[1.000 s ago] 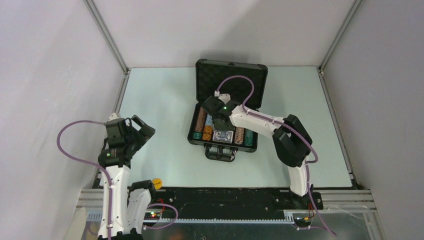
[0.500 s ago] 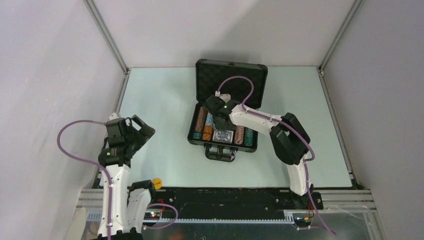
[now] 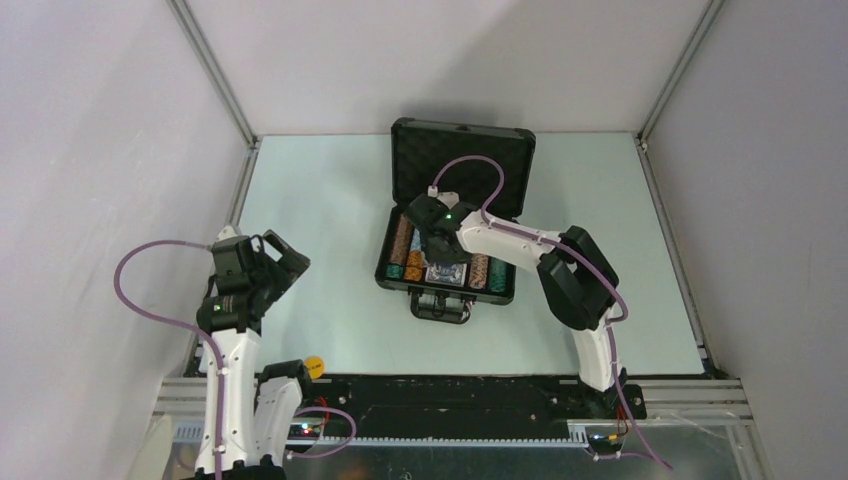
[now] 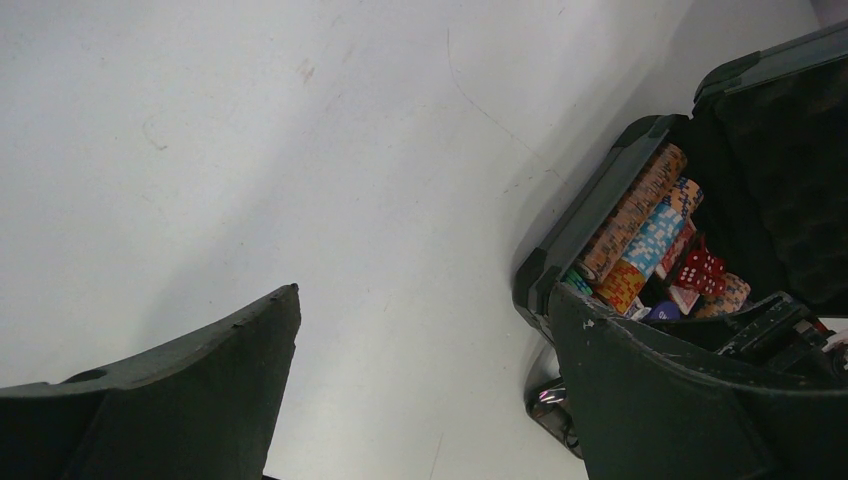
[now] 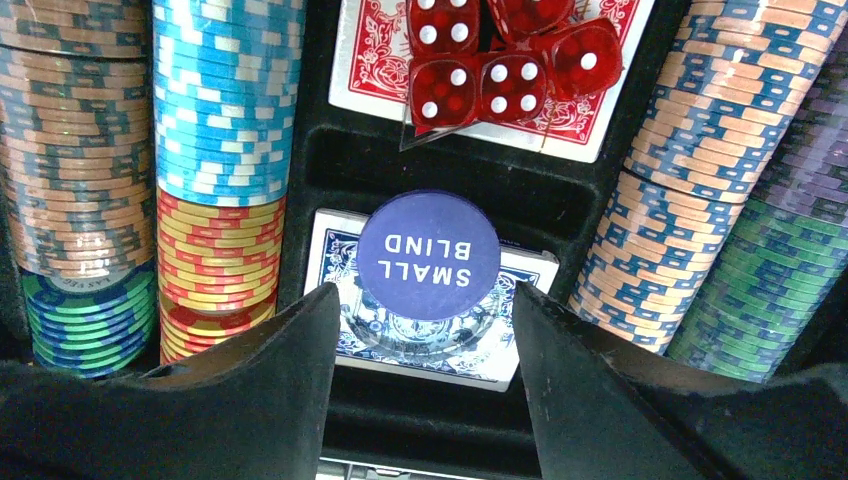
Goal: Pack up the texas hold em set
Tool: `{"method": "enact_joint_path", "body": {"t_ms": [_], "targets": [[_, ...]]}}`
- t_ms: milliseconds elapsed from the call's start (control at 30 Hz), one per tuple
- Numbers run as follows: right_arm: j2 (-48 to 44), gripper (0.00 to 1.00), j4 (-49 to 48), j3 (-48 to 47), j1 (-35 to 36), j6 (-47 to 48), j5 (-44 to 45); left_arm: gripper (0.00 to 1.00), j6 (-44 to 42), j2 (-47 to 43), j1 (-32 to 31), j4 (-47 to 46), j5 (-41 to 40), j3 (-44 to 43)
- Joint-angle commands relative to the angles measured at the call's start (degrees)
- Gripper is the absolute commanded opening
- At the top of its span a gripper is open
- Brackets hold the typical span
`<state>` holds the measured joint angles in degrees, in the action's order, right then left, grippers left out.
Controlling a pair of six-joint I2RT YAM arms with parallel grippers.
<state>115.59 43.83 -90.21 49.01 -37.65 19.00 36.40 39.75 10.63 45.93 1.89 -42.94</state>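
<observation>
Left fingers [image 4: 180,400] idle apart; right fingers [image 5: 270,380], parted, straddle the round blue button [image 5: 428,250] atop the blue-backed card deck [image 5: 335,245], where a skewed lift could dislodge it.

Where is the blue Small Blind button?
Right wrist view: the Small Blind button lies on the blue card deck, just below the red dice, between the open fingers of the right gripper.

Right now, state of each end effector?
Left end effector: open, empty.
Right end effector: open, straddling the SMALL BLIND button, not gripping it.
</observation>
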Motion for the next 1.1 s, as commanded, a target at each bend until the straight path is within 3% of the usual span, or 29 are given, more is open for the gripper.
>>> {"method": "enact_joint_path", "body": {"t_ms": [0, 300, 467, 600, 833, 1067], "targets": [[-0.62, 0.68, 1.09, 0.21, 0.55, -0.33, 1.26, 0.98, -1.19, -0.43, -0.26, -1.12, -0.31, -0.73], [-8.39, 0.71, 2.38, 0.97, 3.39, 0.98, 6.05, 0.98, -1.21, -0.37, -0.25, -1.04, -1.02, -1.72], [-14.25, 0.72, -1.01, 3.36, 11.48, 3.13, 3.93, 0.98, -1.9, -0.53, 0.28, -0.56, -1.71, -2.57], [-11.42, 0.72, -3.28, 1.72, 19.21, 1.36, -1.03, 0.98, -2.08, -0.23, 0.41, 1.47, -1.71, -6.56], [-2.35, 0.66, -15.44, -3.17, 27.35, -0.27, -6.72, 0.98, -2.97, -0.53, 0.37, 7.91, -2.85, -19.04], [1.92, 0.51, -34.34, -1.12, 30.71, 6.71, -11.85, 0.98, -3.69, -2.26, 0.39, 12.85, -2.33, -27.76]]}}
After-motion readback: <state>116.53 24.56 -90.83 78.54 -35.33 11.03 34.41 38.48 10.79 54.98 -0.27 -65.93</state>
